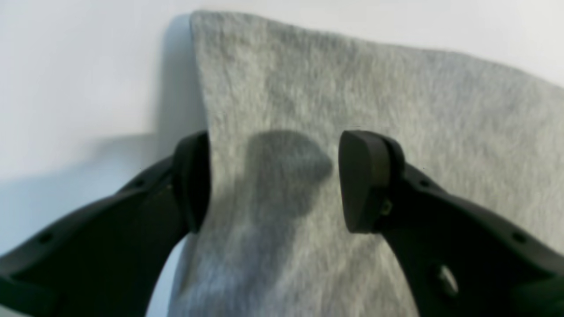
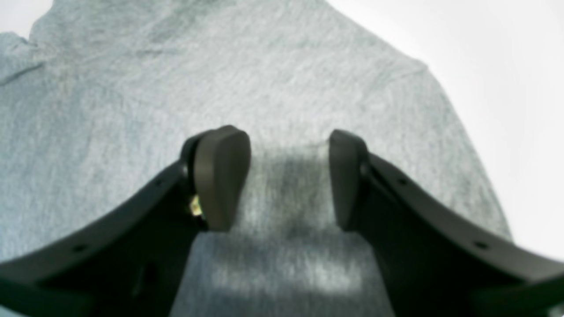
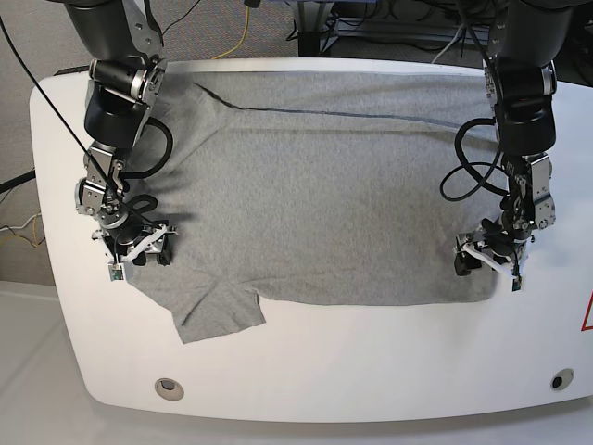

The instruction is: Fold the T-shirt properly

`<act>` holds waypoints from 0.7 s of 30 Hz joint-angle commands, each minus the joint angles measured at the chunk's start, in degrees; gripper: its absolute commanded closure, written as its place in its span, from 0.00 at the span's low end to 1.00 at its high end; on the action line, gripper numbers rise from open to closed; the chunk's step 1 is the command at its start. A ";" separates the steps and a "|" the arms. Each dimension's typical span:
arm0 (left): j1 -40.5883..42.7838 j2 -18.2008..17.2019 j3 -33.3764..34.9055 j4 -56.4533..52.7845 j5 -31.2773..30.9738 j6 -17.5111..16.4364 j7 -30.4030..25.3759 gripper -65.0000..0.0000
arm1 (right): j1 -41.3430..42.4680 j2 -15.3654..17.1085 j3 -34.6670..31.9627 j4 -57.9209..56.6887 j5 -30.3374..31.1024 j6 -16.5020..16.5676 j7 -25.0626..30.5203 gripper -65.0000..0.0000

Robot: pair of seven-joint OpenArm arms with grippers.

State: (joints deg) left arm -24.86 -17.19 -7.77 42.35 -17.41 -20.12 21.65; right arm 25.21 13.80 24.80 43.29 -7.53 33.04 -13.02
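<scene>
T-shirt [image 3: 324, 185] lies spread flat on the white worktop [image 3: 371, 371], heather grey, covering most of its width. One short sleeve [image 3: 218, 311] sticks out toward the near worktop edge, just inboard of the right tool. A long crease line [image 3: 352, 115] runs across the fabric along the far side.

Right tool [image 3: 139, 246] sits low over the shirt edge near that sleeve. Wrist view: right tool [image 2: 288, 180] jaws apart, released, nothing pinched. Grey fabric [image 2: 132, 110] fills the area under and ahead of the pads [image 2: 220, 176]; bare worktop [image 2: 506, 88] shows beyond the shirt edge off to one side of the tool.

Left tool [image 3: 489, 255] sits at the opposite end of the shirt, at its corner near the hem. Wrist view: left tool [image 1: 273, 180] jaws wide apart, released, straddling the shirt edge. One pad [image 1: 194, 180] sits right at the fabric edge, the other pad [image 1: 363, 180] over the cloth [image 1: 396, 110]. Fabric between the jaws appears to rise or lie close to the camera; can't tell whether either pad touches it. White worktop [image 1: 66, 88] beside the outer pad.

Both arms reach down from the far side of the worktop, well apart, one at each end of the shirt.
</scene>
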 commanded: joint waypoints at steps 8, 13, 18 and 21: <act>-0.76 -1.49 -0.19 10.62 0.13 0.12 4.33 0.40 | 1.29 0.75 0.13 10.29 -0.34 -0.29 -7.34 0.51; -0.76 -1.49 -0.19 13.61 0.13 0.12 5.56 0.40 | 1.29 0.48 0.13 13.28 -0.34 -0.29 -9.27 0.51; -0.85 -1.49 -0.19 14.66 0.13 0.12 6.00 0.40 | 1.29 0.48 0.04 14.34 -0.34 -0.29 -9.27 0.51; -0.85 -1.58 -0.19 14.66 0.13 0.12 6.00 0.40 | 1.29 0.48 0.04 14.34 -0.34 -0.38 -9.27 0.51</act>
State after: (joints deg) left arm -24.10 -17.91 -7.75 55.77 -16.69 -19.75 28.93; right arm 24.91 13.50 24.75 56.49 -8.64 32.82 -23.22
